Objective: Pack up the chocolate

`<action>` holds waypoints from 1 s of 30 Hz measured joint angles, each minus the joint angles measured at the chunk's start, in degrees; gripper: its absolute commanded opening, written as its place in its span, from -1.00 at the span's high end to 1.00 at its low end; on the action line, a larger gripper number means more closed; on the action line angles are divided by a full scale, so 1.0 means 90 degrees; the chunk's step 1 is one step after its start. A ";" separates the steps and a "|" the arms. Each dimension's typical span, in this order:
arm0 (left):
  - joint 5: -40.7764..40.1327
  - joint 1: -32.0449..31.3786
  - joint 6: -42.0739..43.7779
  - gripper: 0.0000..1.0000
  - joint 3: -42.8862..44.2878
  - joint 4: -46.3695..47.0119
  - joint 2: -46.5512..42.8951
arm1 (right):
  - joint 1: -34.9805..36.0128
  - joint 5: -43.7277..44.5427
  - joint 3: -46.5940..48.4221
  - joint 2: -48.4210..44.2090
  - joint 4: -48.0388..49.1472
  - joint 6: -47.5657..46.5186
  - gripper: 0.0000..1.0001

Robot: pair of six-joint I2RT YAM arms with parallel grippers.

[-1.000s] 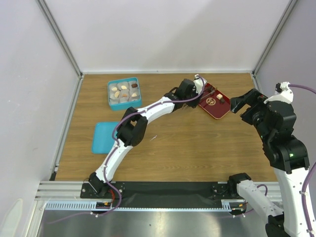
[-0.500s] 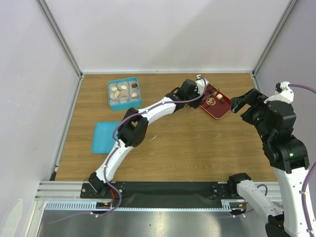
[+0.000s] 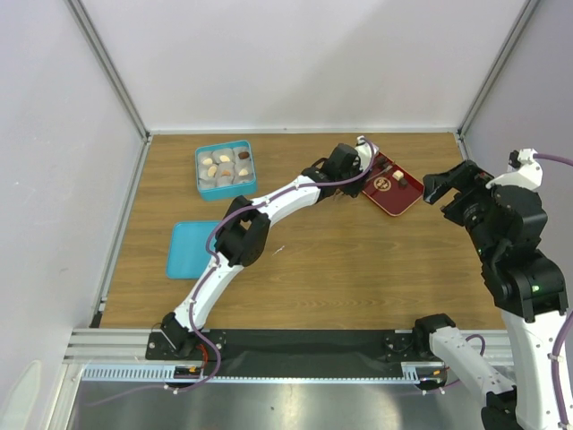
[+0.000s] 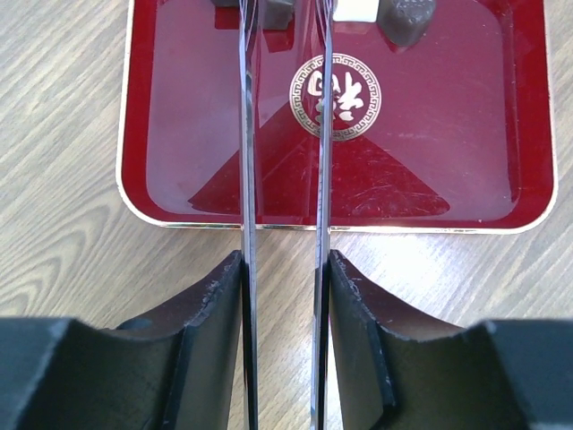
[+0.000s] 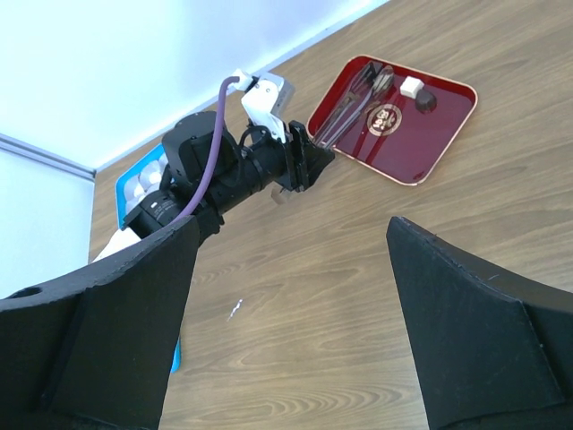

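Observation:
My left gripper [image 4: 285,260] is shut on a pair of metal tongs [image 4: 247,134]. Their two blades reach out over a red tray [image 4: 430,161] with a gold emblem. The tong tips straddle a dark chocolate [image 4: 269,11] at the tray's far edge. Beside it lie a white square chocolate [image 4: 356,9] and another dark one [image 4: 407,18]. From above, the tray [image 3: 385,199] sits at the back right, with the left gripper [image 3: 358,166] at its left edge. My right gripper [image 5: 294,228] is open and empty, raised to the right of the tray.
A teal box [image 3: 200,176] holding several chocolates in white paper cups stands at the back left. Its teal lid [image 3: 190,248] lies flat nearer the front left. A small white scrap [image 5: 235,310] lies on the wooden table.
The right arm has drifted slightly to the right. The left gripper and tongs have edged a little further over the tray.

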 measured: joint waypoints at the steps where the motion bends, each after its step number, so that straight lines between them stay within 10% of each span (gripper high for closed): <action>1: -0.0022 0.0000 -0.0002 0.13 0.0000 0.0000 0.0000 | 0.0000 0.0002 0.0010 -0.0022 -0.0002 0.0000 -0.85; 16: -0.0068 -0.0092 0.0017 0.32 -0.0945 0.0435 -0.0357 | 0.0000 0.0121 0.0022 -0.0073 0.0000 -0.0019 -0.85; 30: -0.0355 -0.0185 -0.0282 0.31 -0.1676 -0.0214 -0.2885 | -0.0002 0.0063 -0.0119 0.0211 0.0121 -0.0022 -0.86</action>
